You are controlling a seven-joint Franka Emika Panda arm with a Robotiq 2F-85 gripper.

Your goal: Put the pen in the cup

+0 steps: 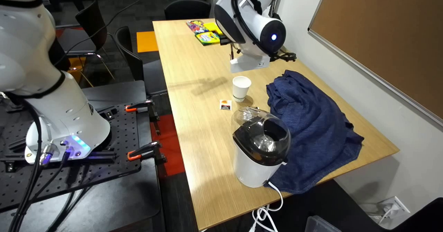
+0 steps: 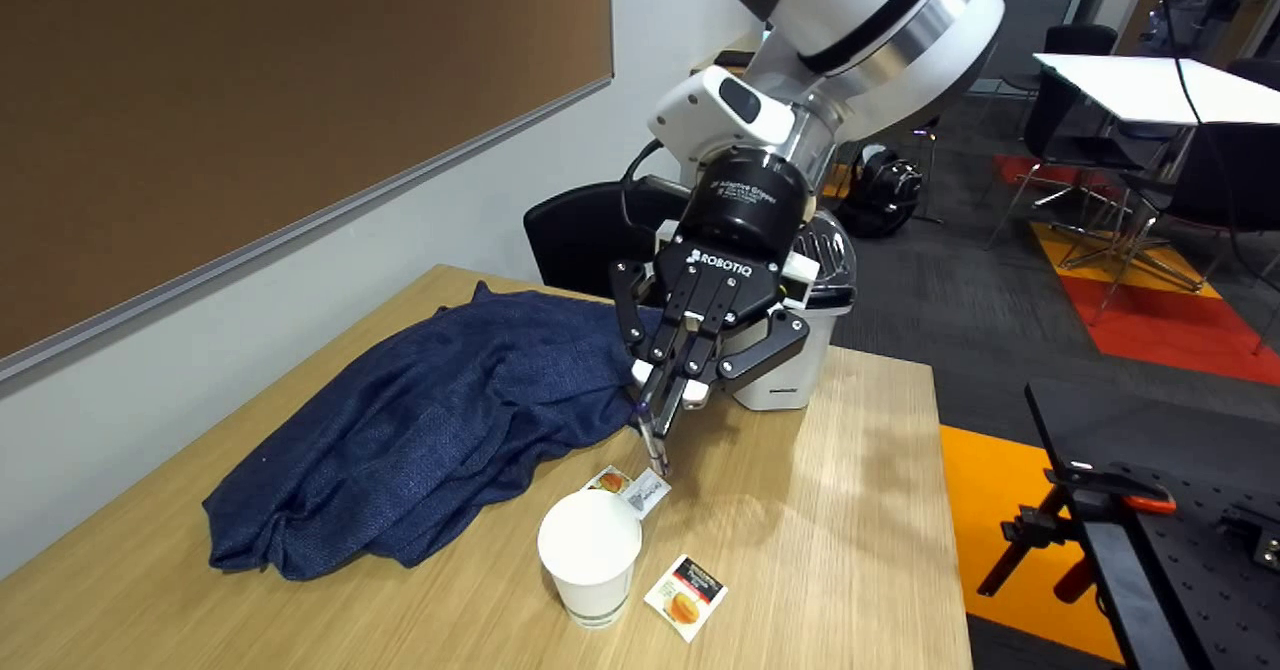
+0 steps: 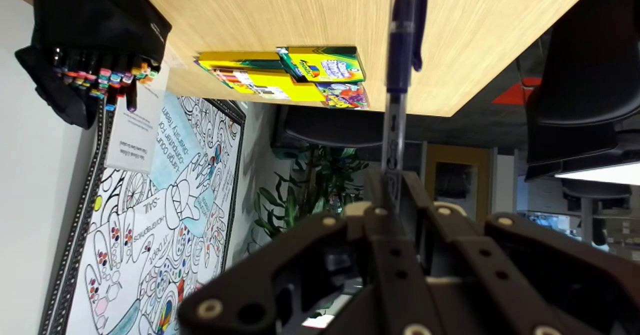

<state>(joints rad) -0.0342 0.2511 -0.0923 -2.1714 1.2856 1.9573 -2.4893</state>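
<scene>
The white paper cup (image 1: 241,88) stands upright on the table in both exterior views (image 2: 590,560). The pen (image 3: 398,65) has a clear barrel and a dark purple end, and crosses the upper middle of the wrist view. My gripper (image 3: 398,187) is shut on the clear barrel, with the purple end sticking out beyond the fingertips. In an exterior view the gripper (image 2: 657,418) holds the pen (image 2: 654,447) tilted downward above the table, apart from the cup and beyond it. In an exterior view the arm hides most of the gripper and the pen.
A tea packet (image 2: 687,595) lies beside the cup, with more packets (image 2: 645,491) behind it. A dark blue cloth (image 1: 308,128) covers one table side. A white popcorn machine (image 1: 254,169) stands near the table end. Crayon boxes (image 3: 325,65) and a black marker pouch (image 3: 100,20) lie farther off.
</scene>
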